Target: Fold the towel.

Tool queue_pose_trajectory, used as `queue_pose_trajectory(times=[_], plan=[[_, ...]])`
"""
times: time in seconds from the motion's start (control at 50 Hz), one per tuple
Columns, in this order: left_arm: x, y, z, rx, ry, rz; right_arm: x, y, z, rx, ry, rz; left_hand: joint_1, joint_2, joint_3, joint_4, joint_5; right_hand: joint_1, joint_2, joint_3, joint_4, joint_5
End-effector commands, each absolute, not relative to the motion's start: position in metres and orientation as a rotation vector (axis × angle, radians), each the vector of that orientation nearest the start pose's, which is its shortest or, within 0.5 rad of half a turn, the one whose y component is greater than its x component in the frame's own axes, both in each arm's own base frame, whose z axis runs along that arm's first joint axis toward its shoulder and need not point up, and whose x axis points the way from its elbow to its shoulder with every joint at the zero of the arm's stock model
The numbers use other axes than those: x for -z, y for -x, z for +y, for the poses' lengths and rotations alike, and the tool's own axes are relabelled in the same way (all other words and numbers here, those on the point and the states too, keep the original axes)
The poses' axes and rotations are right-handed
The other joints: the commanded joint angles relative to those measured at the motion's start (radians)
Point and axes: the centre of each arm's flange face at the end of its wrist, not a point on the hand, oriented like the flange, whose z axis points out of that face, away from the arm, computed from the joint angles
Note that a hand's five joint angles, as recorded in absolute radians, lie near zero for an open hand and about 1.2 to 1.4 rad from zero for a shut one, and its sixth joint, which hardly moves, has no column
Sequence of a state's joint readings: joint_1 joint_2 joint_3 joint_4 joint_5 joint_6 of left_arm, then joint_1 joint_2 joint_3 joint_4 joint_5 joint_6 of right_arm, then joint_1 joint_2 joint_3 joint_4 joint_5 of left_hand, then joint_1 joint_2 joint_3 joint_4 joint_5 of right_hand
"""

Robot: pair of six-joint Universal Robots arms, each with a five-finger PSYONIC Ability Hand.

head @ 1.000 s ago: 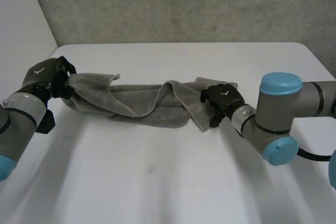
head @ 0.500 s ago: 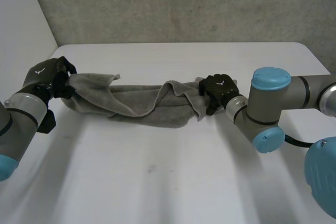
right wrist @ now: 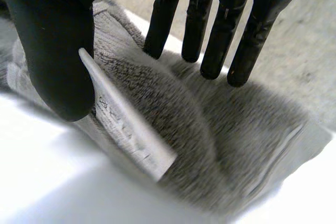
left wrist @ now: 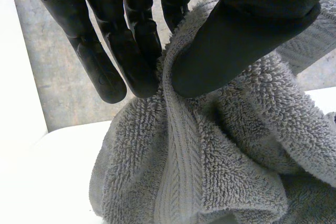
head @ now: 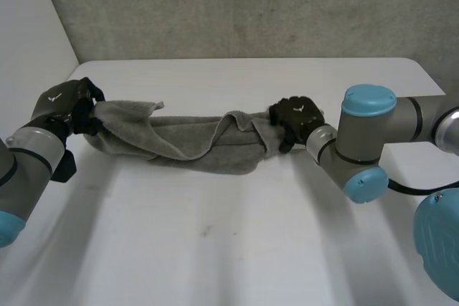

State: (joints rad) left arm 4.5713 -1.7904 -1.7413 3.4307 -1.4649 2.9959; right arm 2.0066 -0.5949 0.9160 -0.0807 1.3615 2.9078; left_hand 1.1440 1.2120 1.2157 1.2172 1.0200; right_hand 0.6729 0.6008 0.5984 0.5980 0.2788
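While the towel (head: pixel 193 141) lies bunched into a long roll on the white table (head: pixel 237 241), the head view shows its long axis running from 9 o'clock to 3 o'clock, with a hand at each end. The left hand (head: pixel 68 105) sits at the 9 o'clock end near the table's edge, so the cloth stretches away from it toward 3 o'clock. The right hand (head: pixel 295 116) sits at the 3 o'clock end, closer to the table's middle, so the cloth runs from it toward 9 o'clock. Neither arm is nearer the towel than the other, so any fold probably has to travel along this axis, end toward end, or the ends must first be drawn apart to flatten the roll. From the left wrist, the thumb (left wrist: pixel 247 30) and fingers (left wrist: pixel 131 51) pinch a ribbed hem, and the rest of the towel hangs in folds below them. From the right wrist, straight fingers (right wrist: pixel 197 30) and thumb (right wrist: pixel 58 61) clamp a ridge of cloth between them, with a white care label (right wrist: pixel 131 129) just beside the thumb.
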Motion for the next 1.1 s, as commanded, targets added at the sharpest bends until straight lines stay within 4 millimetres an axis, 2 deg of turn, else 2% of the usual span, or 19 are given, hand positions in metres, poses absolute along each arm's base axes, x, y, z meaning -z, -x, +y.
queue_pose_trajectory(times=[0.02, 0.18, 0.3, 0.42, 0.48, 0.58, 0.68, 0.8, 0.86, 0.9, 0.92, 0.94, 0.96, 1.0, 1.02, 1.04, 1.06, 1.08, 1.1], plan=[[-0.214, 0.186, -0.309, 2.26, -0.116, 2.553, -0.106, -0.332, -0.348, 1.638, 0.934, 2.134, 0.252, 0.184, 0.181, 0.179, 0.202, -0.15, -0.078, -0.076, -0.075, 0.07], [-0.214, 0.186, -0.309, 2.258, -0.116, 2.554, -0.123, -0.329, -0.341, 1.627, 0.884, 2.128, 0.252, 0.184, 0.181, 0.179, 0.202, -0.498, -0.426, -0.424, -0.423, -0.279], [-0.213, 0.185, -0.308, 2.253, -0.114, 2.557, -0.151, -0.326, -0.335, 1.65, 0.823, 2.088, 0.252, 0.184, 0.181, 0.179, 0.202, -0.498, -0.426, -0.424, -0.423, -0.279], [-0.213, 0.186, -0.308, 2.254, -0.116, 2.558, -0.159, -0.327, -0.337, 1.673, 0.815, 2.07, 0.252, 0.184, 0.181, 0.179, 0.202, -0.498, -0.426, -0.424, -0.423, -0.279], [-0.212, 0.186, -0.308, 2.252, -0.116, 2.559, -0.155, -0.328, -0.338, 1.673, 0.824, 2.07, 0.252, 0.184, 0.181, 0.179, 0.202, -0.498, -0.426, -0.424, -0.423, -0.279], [-0.212, 0.186, -0.307, 2.248, -0.117, 2.564, -0.128, -0.331, -0.342, 1.629, 0.825, 2.109, 0.252, 0.184, 0.181, 0.179, 0.202, -0.494, -0.422, -0.42, -0.419, -0.275], [-0.212, 0.186, -0.307, 2.25, -0.116, 2.561, -0.115, -0.334, -0.345, 1.613, 0.835, 2.121, 0.252, 0.184, 0.181, 0.179, 0.202, -0.421, -0.349, -0.346, -0.346, -0.201], [-0.211, 0.186, -0.307, 2.248, -0.117, 2.564, -0.107, -0.347, -0.342, 1.615, 0.864, 2.092, 0.252, 0.184, 0.181, 0.179, 0.202, -0.362, -0.29, -0.287, -0.287, -0.142], [-0.211, 0.186, -0.307, 2.246, -0.115, 2.564, -0.103, -0.35, -0.344, 1.621, 0.867, 2.084, 0.252, 0.184, 0.181, 0.179, 0.202, -0.265, -0.193, -0.191, -0.19, -0.045], [-0.211, 0.186, -0.307, 2.246, -0.115, 2.564, -0.103, -0.352, -0.348, 1.646, 0.861, 2.066, 0.252, 0.184, 0.181, 0.179, 0.202, -0.04, 0.032, 0.035, 0.035, 0.18], [-0.211, 0.186, -0.307, 2.246, -0.115, 2.564, -0.103, -0.352, -0.348, 1.646, 0.861, 2.065, 0.252, 0.184, 0.181, 0.179, 0.202, -0.039, 0.033, 0.036, 0.036, 0.181], [-0.211, 0.186, -0.307, 2.248, -0.115, 2.563, -0.103, -0.353, -0.35, 1.664, 0.857, 2.054, 0.252, 0.184, 0.181, 0.179, 0.202, 0.159, 0.231, 0.233, 0.234, 0.378], [-0.211, 0.186, -0.307, 2.248, -0.115, 2.563, -0.104, -0.353, -0.35, 1.664, 0.857, 2.054, 0.252, 0.184, 0.181, 0.179, 0.202, 0.161, 0.233, 0.235, 0.236, 0.38], [-0.211, 0.186, -0.307, 2.246, -0.115, 2.564, -0.114, -0.352, -0.354, 1.719, 0.821, 2.029, 0.252, 0.184, 0.181, 0.179, 0.202, 0.605, 0.677, 0.679, 0.68, 0.825], [-0.211, 0.186, -0.307, 2.246, -0.115, 2.564, -0.114, -0.352, -0.354, 1.719, 0.821, 2.029, 0.252, 0.184, 0.181, 0.179, 0.202, 0.607, 0.679, 0.681, 0.682, 0.827], [-0.211, 0.186, -0.307, 2.246, -0.115, 2.564, -0.126, -0.352, -0.356, 1.765, 0.802, 2.004, 0.252, 0.184, 0.181, 0.179, 0.202, 0.722, 0.794, 0.797, 0.797, 0.942], [-0.211, 0.186, -0.307, 2.246, -0.115, 2.564, -0.141, -0.351, -0.358, 1.813, 0.777, 1.972, 0.252, 0.184, 0.181, 0.179, 0.202, 0.723, 0.795, 0.798, 0.798, 0.943], [-0.211, 0.186, -0.307, 2.246, -0.115, 2.564, -0.141, -0.351, -0.358, 1.813, 0.777, 1.972, 0.252, 0.184, 0.181, 0.179, 0.202, 0.723, 0.795, 0.798, 0.798, 0.943], [-0.211, 0.186, -0.307, 2.246, -0.115, 2.564, -0.155, -0.349, -0.359, 1.849, 0.751, 1.952, 0.252, 0.184, 0.181, 0.179, 0.202, 0.723, 0.795, 0.798, 0.798, 0.943]])
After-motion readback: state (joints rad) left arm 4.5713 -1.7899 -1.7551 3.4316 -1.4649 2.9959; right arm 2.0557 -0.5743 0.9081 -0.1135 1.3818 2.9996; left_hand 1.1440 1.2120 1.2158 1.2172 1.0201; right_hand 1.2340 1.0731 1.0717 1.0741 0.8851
